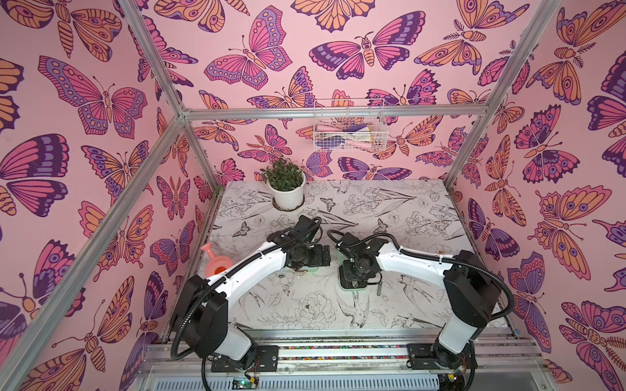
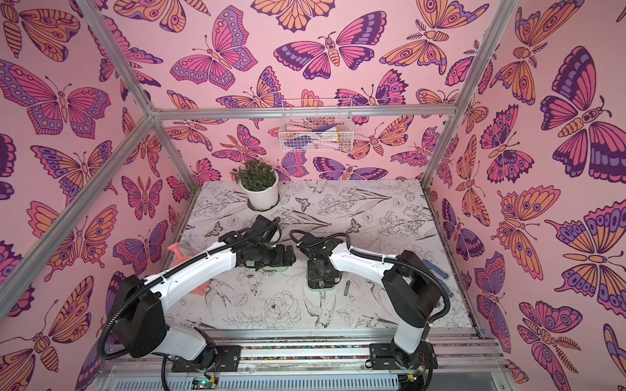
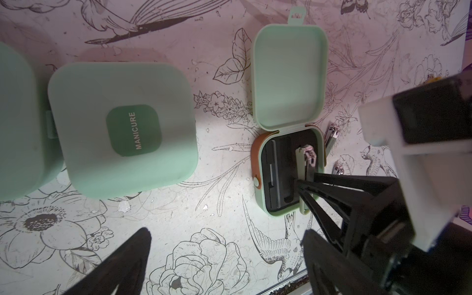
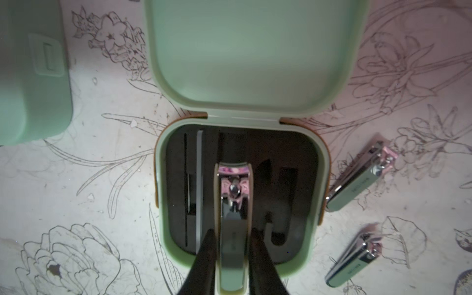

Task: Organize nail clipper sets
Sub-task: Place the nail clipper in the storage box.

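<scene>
While the left gripper gapes, the right gripper pinches a clipper (over the open case)

- The left arm reaches inward from its base, elbow bent, with its white forearm slanting up to the wrist.
- The left gripper points downward with its jaws spread wide and nothing between them. Its dark fingers are well apart.
- The right arm mirrors it from the other side, its wrist bent so that the tool points steeply down.
- The right gripper is clamped narrowly on a nail clipper, with one finger pressed on each long side near its rear end.
- In both top views the two wrists are near each other but do not touch.
</scene>
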Motion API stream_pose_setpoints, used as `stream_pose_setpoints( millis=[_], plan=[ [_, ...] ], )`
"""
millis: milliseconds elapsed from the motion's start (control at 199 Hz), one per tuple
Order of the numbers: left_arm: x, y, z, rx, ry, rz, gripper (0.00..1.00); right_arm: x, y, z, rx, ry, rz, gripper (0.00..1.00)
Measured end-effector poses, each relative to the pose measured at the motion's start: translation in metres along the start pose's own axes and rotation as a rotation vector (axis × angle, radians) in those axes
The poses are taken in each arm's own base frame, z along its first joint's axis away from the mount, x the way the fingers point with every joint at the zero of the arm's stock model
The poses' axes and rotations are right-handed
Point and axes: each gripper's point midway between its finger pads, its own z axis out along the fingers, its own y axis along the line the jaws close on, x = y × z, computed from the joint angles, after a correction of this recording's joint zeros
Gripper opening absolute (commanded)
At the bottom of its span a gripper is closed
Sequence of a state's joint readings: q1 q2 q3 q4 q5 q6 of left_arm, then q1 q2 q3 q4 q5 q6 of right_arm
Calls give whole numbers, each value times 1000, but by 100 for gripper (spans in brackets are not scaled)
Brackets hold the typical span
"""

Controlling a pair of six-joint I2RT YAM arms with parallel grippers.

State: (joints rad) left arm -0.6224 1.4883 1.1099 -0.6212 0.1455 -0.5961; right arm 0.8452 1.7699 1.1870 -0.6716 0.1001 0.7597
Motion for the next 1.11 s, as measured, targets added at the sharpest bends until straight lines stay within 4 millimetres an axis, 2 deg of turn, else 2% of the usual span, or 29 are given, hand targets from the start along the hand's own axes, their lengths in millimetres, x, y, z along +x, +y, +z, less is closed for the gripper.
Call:
stream_pose_setpoints(
  millis=[684,1107],
  plan=[
    [0,0,0,1,0,4,94,-5,4,19,17,-9,26,4],
    [0,0,0,1,1,4,94,-3,1,22,22,-9,28,4]
  ],
)
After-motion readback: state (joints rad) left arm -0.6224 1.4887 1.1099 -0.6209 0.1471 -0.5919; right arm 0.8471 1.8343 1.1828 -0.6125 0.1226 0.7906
